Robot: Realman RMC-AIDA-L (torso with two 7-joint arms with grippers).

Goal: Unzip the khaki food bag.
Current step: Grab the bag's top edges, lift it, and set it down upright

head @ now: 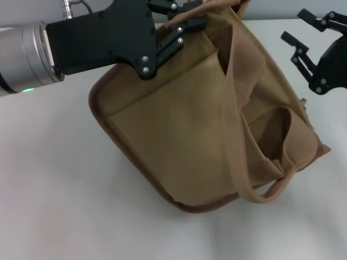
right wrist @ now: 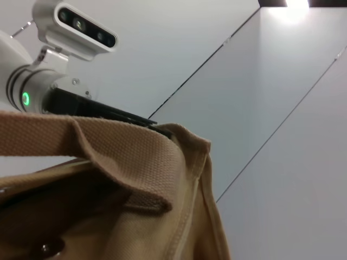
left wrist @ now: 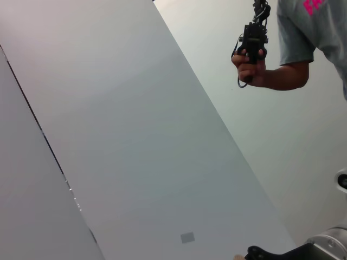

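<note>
Khaki food bag (head: 179, 135) tilted above table in left pincer, brown-trimmed base, handle draped across.

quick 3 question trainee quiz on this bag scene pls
1. True or false: the left pincer is at the top edge of the khaki food bag.
2. The right pincer is: A) shut on a handle, B) open, clear of the bag, C) inside the bag.
3. What loops across the bag's face toward the lower right?

Key: 1 true; 2 B; 3 a webbing handle.
</note>
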